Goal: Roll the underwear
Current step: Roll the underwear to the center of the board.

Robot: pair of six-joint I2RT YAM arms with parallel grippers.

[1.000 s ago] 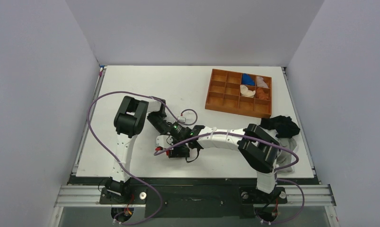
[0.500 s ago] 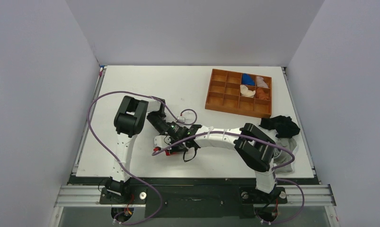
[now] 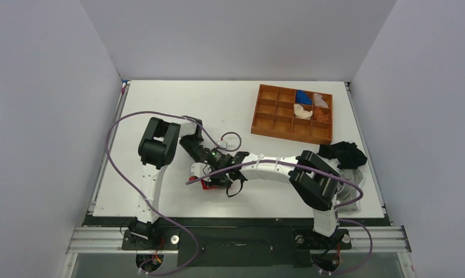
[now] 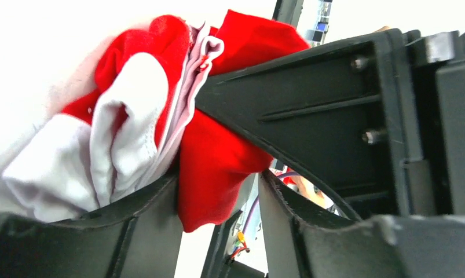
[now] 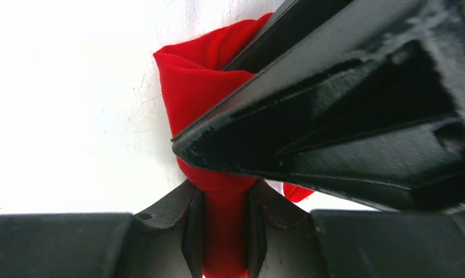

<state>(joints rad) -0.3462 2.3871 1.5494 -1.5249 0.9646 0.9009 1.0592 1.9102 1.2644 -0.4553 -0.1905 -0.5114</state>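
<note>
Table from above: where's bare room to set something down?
Bare: far half of the table, left of the tray. Crowded: centre, where left end effector opens around the underwear and right end effector pinches it, and right edge by black garment.

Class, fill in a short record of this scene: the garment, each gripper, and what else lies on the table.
garment: underwear, red with white trim, bunched up on the table
left gripper: opening around the underwear
right gripper: pinching a red fold
arms: both meet at the bundle, near the table's front
elsewhere: wooden compartment tray far right; black garment at the right edge
</note>
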